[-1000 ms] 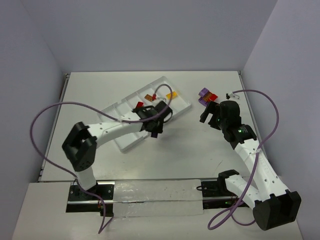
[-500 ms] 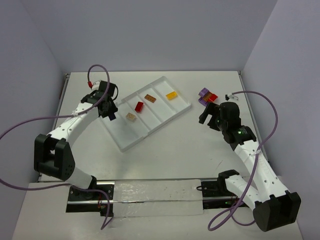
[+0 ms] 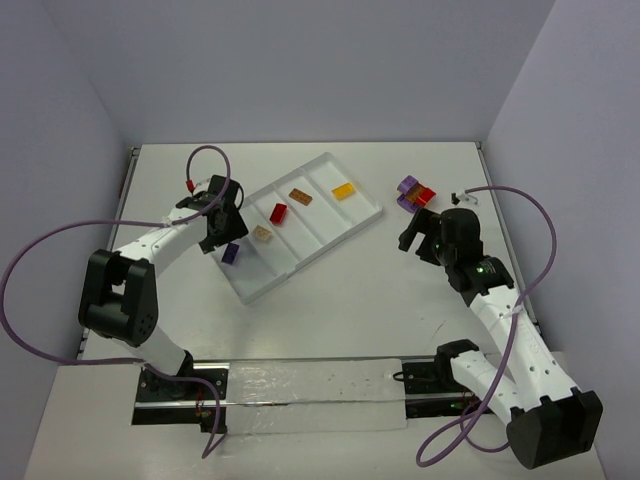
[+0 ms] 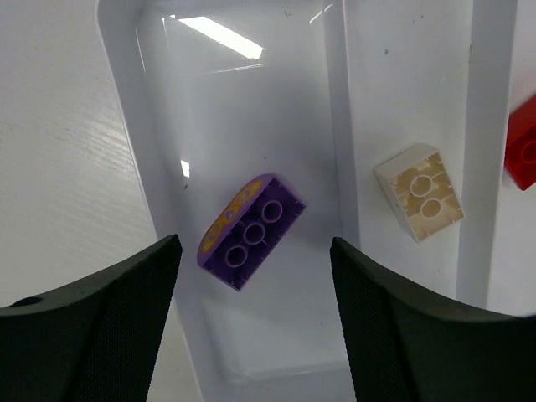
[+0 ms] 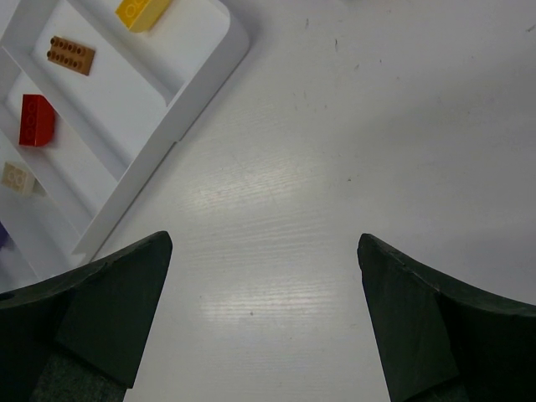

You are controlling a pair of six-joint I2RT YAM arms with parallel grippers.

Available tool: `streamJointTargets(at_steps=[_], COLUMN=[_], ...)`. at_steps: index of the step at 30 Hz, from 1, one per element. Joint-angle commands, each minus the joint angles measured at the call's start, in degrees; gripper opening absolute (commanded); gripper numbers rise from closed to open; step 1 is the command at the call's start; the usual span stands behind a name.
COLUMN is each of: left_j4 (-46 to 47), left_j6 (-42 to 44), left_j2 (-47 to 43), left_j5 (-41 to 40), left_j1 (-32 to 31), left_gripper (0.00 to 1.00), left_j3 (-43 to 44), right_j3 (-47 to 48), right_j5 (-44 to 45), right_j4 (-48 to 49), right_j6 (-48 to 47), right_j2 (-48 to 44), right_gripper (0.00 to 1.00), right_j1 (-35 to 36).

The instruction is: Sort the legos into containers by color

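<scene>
The white tray [image 3: 290, 258] lies left of centre, its long containers side by side. A purple lego [image 4: 251, 231] lies studs-down in the leftmost container [image 4: 251, 109], free of my open left gripper [image 4: 255, 335], which hovers just above it. From above, the purple lego [image 3: 231, 253] sits just below the left gripper [image 3: 222, 225]. Tan [image 3: 263, 233], red [image 3: 279, 212], brown-orange [image 3: 299, 196] and yellow [image 3: 343, 190] legos lie in the tray. Purple [image 3: 407, 187] and red [image 3: 425, 195] legos lie loose on the table beyond my right gripper [image 3: 420, 230], which stands open and empty [image 5: 264, 318] over bare table.
A small white and black part of the right arm shows right of the loose legos. A clear strip [image 3: 310, 395] runs along the near edge between the arm bases. The right wrist view shows the tray's corner [image 5: 193, 92] at upper left.
The left arm swung from the tray's middle to its left end. Its jaws opened and the purple lego now lies in the leftmost container. The right arm barely moved.
</scene>
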Motion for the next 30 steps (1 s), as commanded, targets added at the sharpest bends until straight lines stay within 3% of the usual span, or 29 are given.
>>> streamJointTargets(at_steps=[1,6,12,23,30], left_j4=[3.8,3.3,2.3,-1.4,-2.9], left_j6=[0.8,2.1,3.5,2.0,2.9], left_j2=[-2.6,-6.8,-12.2,-18.3,-23.4], left_j5=[2.7,3.8,5.0,3.6,3.4], left_j1=[0.1,-0.9,-5.9,-12.1,-12.3], left_gripper=[0.85,0.86,0.85,0.86,0.86], left_j3=[-1.2,-1.1,1.4,1.1,0.0], right_j3=[-0.4,1.8,12.3,27.9,30.5], right_j5=[-1.4,-0.8,10.3,11.4,9.5], right_j4=[1.8,4.6,5.3,3.5,4.3], right_j6=[-1.0,-3.5,-2.9,-0.9,1.7], right_j2=[1.2,5.5,16.8,35.1,40.5], right_gripper=[0.99,1.00,1.00,1.00,0.96], right_j1=[-0.2,-0.4,-1.0,-3.8,-9.5])
